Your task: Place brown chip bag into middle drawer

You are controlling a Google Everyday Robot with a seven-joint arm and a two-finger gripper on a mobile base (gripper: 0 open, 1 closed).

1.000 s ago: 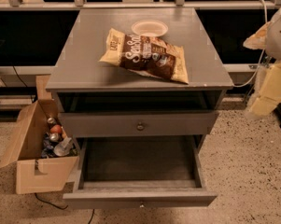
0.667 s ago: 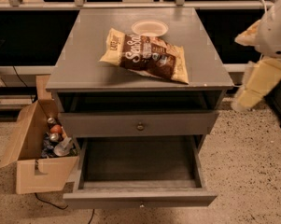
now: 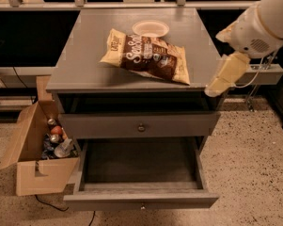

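Note:
The brown chip bag [image 3: 149,55] lies flat on top of the grey cabinet [image 3: 80,65], dark brown in the middle with cream-yellow ends. The middle drawer [image 3: 140,175], the cabinet's lowest one, is pulled open and shows nothing inside; its knob is at the front bottom edge. My gripper [image 3: 221,79] hangs from the white arm at the cabinet's right edge, to the right of the bag and not touching it.
A small round cream bowl [image 3: 150,28] sits on the cabinet top just behind the bag. A shut drawer front with a knob [image 3: 141,127] is above the open drawer. An open cardboard box [image 3: 40,149] of cans stands on the speckled floor at the left.
The arm has moved left, from the frame's right edge to the cabinet's right edge. The bag and drawers have not moved.

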